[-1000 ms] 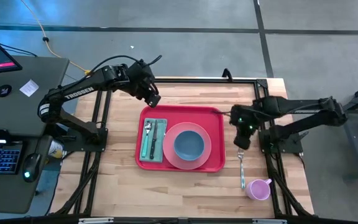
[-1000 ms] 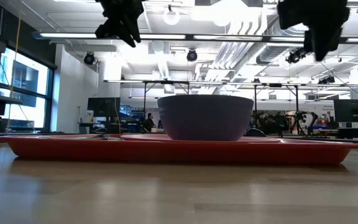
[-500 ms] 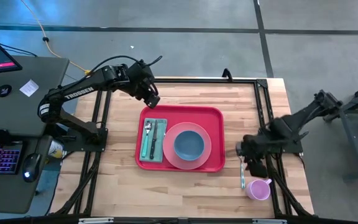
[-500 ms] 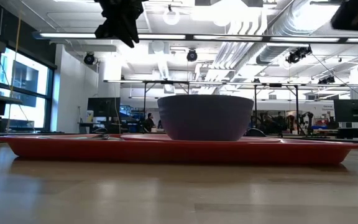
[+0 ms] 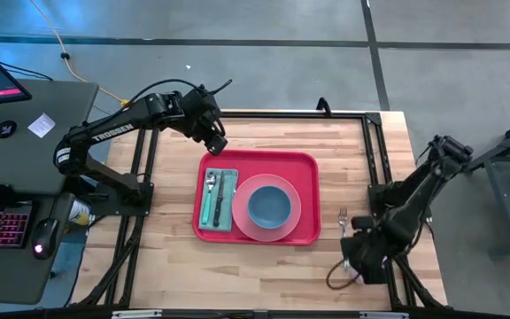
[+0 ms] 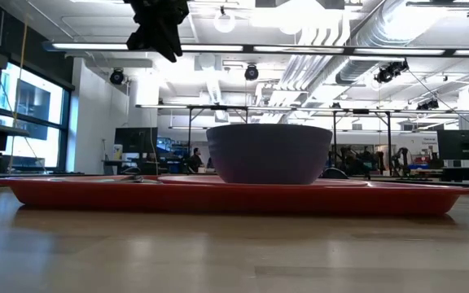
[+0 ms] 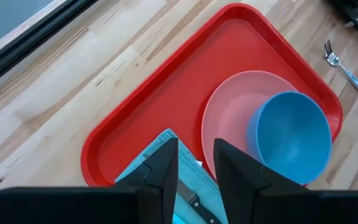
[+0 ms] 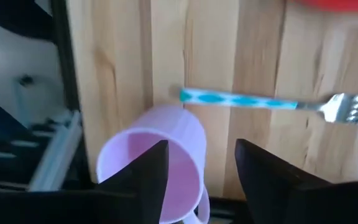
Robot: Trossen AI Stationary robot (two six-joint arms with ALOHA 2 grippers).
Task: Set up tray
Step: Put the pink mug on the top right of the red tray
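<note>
The left gripper, narrowly parted and empty, hovers upper left of centre over the tray's far corner. The tray, centre frame, carries napkin, plate and bowl. Lower right, the right gripper hangs wide over the cup; the likely next step is closing on it. The fork lies just beside, on the wooden table; a bright workshop lies behind.

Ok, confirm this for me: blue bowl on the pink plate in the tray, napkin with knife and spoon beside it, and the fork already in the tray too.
Not quite. The fork is not in the tray; the high view shows it lying on the bare table to the tray's right, near the right gripper. The rest holds: the blue bowl sits on the pink plate, with the napkin carrying the knife and spoon beside it.
</note>
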